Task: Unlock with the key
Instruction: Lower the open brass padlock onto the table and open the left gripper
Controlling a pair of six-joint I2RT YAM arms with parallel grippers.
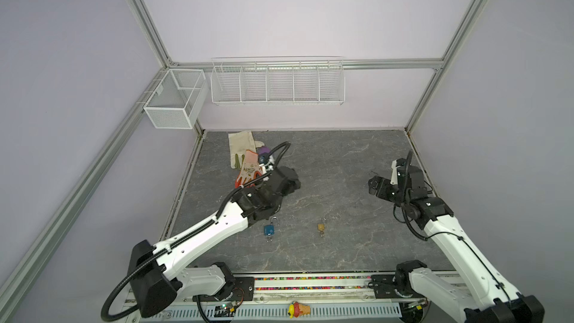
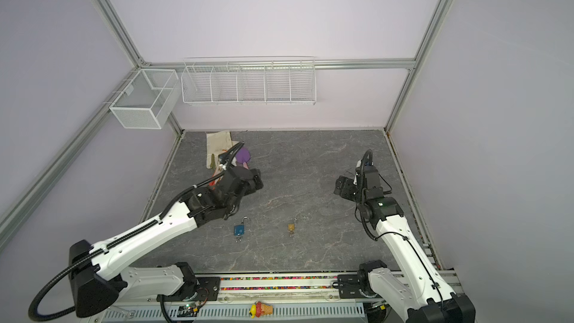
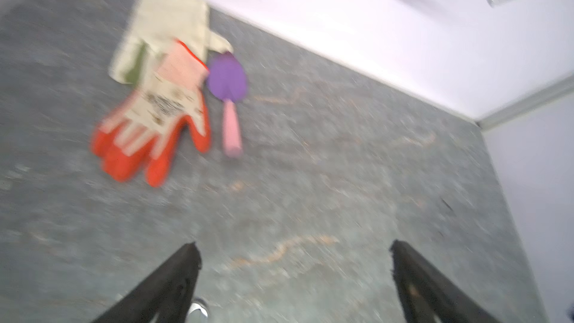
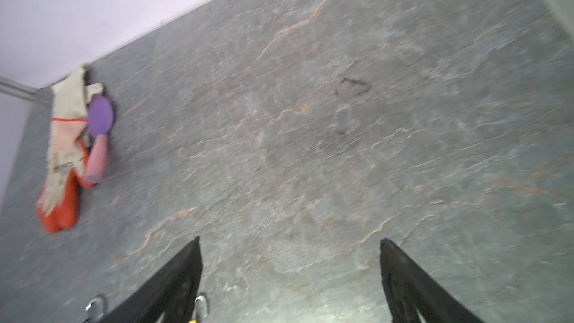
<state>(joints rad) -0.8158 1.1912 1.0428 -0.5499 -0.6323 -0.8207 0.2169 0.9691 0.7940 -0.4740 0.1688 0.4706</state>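
Observation:
Two small padlocks lie on the grey mat in both top views. The blue padlock [image 1: 269, 229] [image 2: 238, 229] has a key [image 1: 269, 239] in its near end, and its shackle [image 2: 246, 220] sits offset to the right of the body. The brass padlock [image 1: 321, 227] [image 2: 291, 227] also carries a key [image 1: 322, 233]. My left gripper [image 1: 292, 178] [image 3: 293, 250] hovers open and empty behind the blue padlock. Only a shackle tip [image 3: 198, 309] shows in the left wrist view. My right gripper [image 1: 374, 186] [image 4: 290, 243] is open and empty at the right, away from both locks.
An orange-and-white glove [image 1: 248, 172] [image 3: 155, 119] lies over a cream glove [image 1: 240, 147] at the back left, beside a purple trowel with a pink handle [image 3: 228, 88] [image 4: 99, 128]. A wire rack [image 1: 277, 82] and a mesh basket [image 1: 175, 100] hang on the walls.

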